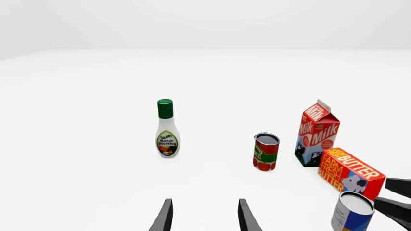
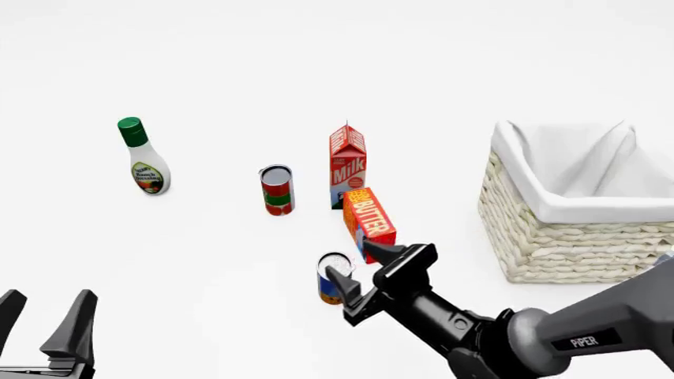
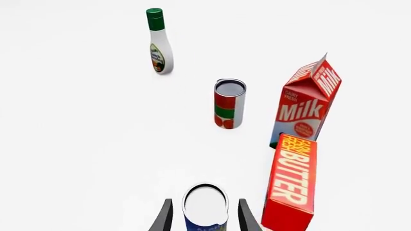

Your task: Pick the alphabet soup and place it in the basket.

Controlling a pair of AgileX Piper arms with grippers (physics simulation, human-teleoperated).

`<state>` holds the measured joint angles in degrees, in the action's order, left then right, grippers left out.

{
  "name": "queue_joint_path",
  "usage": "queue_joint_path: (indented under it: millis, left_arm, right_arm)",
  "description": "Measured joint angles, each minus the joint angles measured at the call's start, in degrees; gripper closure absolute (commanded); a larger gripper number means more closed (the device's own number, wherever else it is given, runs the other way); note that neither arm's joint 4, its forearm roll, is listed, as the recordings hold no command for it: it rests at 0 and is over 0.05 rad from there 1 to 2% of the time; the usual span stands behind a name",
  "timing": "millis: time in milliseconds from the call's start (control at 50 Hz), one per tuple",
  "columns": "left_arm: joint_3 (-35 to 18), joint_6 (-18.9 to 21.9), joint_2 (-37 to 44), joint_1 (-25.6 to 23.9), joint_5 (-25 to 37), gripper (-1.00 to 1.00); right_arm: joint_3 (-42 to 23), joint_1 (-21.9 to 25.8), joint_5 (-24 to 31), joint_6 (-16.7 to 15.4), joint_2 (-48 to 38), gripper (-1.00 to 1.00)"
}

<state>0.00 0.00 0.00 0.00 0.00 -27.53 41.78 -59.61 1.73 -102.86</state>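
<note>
So far nothing had been lifted or moved toward its goal. Left gripper (image 2: 44, 306) stood low at the near left corner of the table, jaws spread and holding nothing, well apart from every item. Ranch bottle (image 2: 142, 159), red-and-green can (image 2: 277, 189), milk carton (image 2: 348, 164) and butter box (image 2: 370, 223) all sat upright on the table (image 2: 211, 260). Soup can (image 2: 334, 276) stood upright just in front of the butter box. Right gripper (image 2: 371, 279) straddled it, jaws open, one finger on each side; contact not evident in the wrist view. Basket (image 2: 574, 229) sat at far right, showing its woven side and cloth lining. Remaining, by my judgement: close, lift, carry right, release.
</note>
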Motion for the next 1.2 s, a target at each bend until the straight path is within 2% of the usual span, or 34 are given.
queue_joint_path:
  millis: [1200]
  left_arm:
    - [0.0, 0.0, 0.0, 0.0, 0.0, -1.00]
  right_arm:
    - [-4.0, -0.3, -1.6, 0.7, -8.7, -1.00]
